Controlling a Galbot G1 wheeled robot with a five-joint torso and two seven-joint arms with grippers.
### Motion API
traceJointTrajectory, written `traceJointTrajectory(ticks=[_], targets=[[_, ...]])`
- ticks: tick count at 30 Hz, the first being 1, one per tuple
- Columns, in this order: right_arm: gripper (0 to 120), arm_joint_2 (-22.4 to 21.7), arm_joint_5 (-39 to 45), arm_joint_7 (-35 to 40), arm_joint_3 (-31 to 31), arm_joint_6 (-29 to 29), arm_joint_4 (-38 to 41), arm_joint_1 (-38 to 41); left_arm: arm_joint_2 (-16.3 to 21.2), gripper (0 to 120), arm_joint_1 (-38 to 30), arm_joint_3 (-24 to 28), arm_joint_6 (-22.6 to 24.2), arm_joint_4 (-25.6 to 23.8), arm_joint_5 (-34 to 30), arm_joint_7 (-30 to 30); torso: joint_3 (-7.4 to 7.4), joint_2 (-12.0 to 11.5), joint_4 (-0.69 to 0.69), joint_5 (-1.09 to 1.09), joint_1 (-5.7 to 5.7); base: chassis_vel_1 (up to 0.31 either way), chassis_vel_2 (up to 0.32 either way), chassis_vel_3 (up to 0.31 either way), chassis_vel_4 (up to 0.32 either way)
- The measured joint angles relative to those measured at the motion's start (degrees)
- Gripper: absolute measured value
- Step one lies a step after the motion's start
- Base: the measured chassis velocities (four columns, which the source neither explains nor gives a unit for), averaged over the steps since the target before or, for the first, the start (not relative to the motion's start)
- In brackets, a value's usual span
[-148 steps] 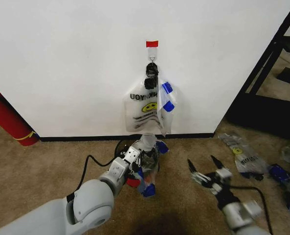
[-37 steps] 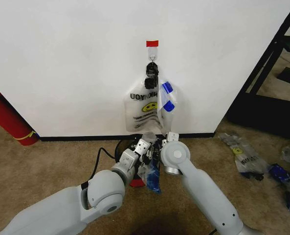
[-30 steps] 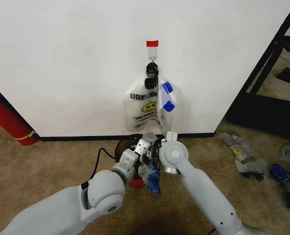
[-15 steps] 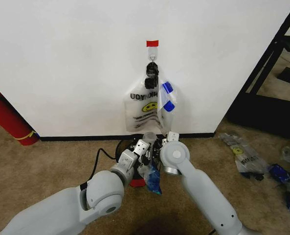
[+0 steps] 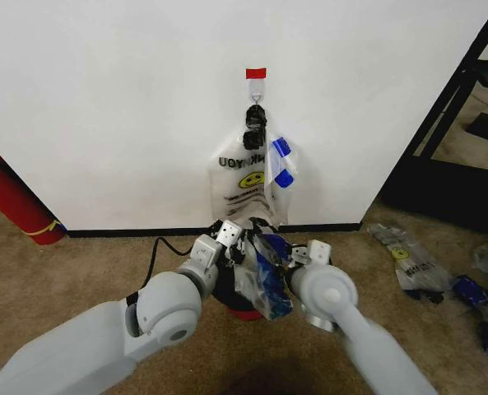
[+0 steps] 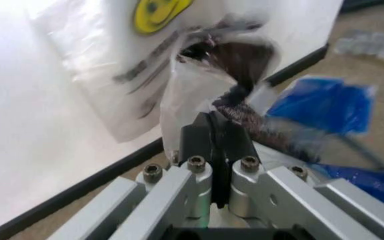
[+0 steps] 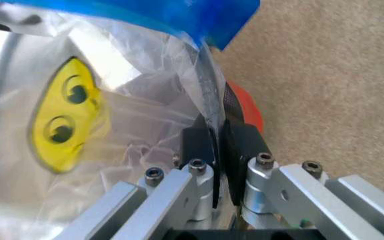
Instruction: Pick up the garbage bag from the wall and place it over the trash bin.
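The garbage bag (image 5: 262, 276), thin clear plastic with blue patches, is stretched between my two grippers just above the trash bin (image 5: 244, 313), a black bin whose red base band shows below the plastic. My left gripper (image 5: 228, 235) is shut on the bag's film (image 6: 212, 107) at its left side. My right gripper (image 5: 299, 257) is shut on the bag's other side (image 7: 209, 107), next to its yellow smiley (image 7: 62, 115). Most of the bin is hidden by the bag. Behind it rises the white wall (image 5: 112, 107), with red tape (image 5: 256, 74) above a hook.
A second, similar smiley bag (image 5: 245, 188) hangs on the hook right behind the bin. A red fire extinguisher (image 5: 9, 199) leans at the left. More bags (image 5: 414, 265) lie on the carpet at the right, near a black frame (image 5: 462, 99).
My right gripper has come down and shut on the bag and my left gripper has shifted up and left, so the bag is pulled wider open between them over the bin.
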Motion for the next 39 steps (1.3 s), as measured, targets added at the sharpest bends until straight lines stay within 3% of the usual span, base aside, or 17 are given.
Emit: traceJointTrajectory(ticks=[11,19,23,26,28,32,34,37,39], targets=[[0,-3.2,-3.9,-12.9,5.7,0.3,5.6,-9.2,3.7,0,0.7,-5.6,1.5,0.2,-3.5,-0.3,0.00,0.0,-0.01,-0.01,0.00,0.000,0.000,0.000,0.000],[0,-3.2,-5.3,-15.2,6.0,1.3,5.9,-10.3,9.5,0,8.0,-14.2,1.8,-4.0,-4.7,0.8,0.00,0.0,0.02,-0.02,0.00,0.000,0.000,0.000,0.000],[0,-3.2,-6.9,-16.1,6.2,2.1,5.7,-10.3,12.1,0,16.0,-19.8,0.2,-10.3,-4.5,2.3,0.00,0.0,0.01,-0.01,0.00,0.000,0.000,0.000,0.000],[0,-3.1,-7.3,-16.4,6.3,2.4,5.5,-10.2,12.9,6,19.2,-22.0,-1.2,-13.1,-4.2,2.8,0.00,0.0,0.01,0.00,0.00,0.000,0.000,0.000,0.000],[0,-2.7,-7.5,-16.4,6.3,2.8,5.4,-10.1,13.7,18,23.5,-24.6,-2.4,-16.6,-2.8,3.1,0.00,0.0,0.01,0.01,0.00,0.000,0.000,0.000,0.000],[0,-2.2,-8.1,-16.5,6.5,3.3,5.3,-10.4,14.4,34,26.8,-26.5,-3.3,-17.6,-1.2,2.3,0.00,0.0,0.01,-0.01,0.00,0.000,0.000,0.000,0.000],[0,-2.1,-8.2,-16.5,6.7,3.3,5.3,-10.5,14.6,39,26.9,-26.7,-3.4,-17.6,-1.1,2.1,0.00,0.0,0.02,-0.01,0.00,0.000,0.000,0.000,0.000],[0,-2.4,-9.3,-16.6,7.5,3.5,5.3,-11.2,17.1,61,23.8,-26.5,-5.1,-17.6,0.2,4.3,0.00,0.0,-0.02,0.00,0.00,0.000,0.000,0.000,0.000],[0,-2.4,-9.3,-16.6,7.4,3.5,5.3,-11.0,17.8,64,23.4,-26.4,-5.4,-17.6,0.4,5.2,0.00,0.0,-0.01,-0.01,0.00,0.000,0.000,0.000,0.000]])
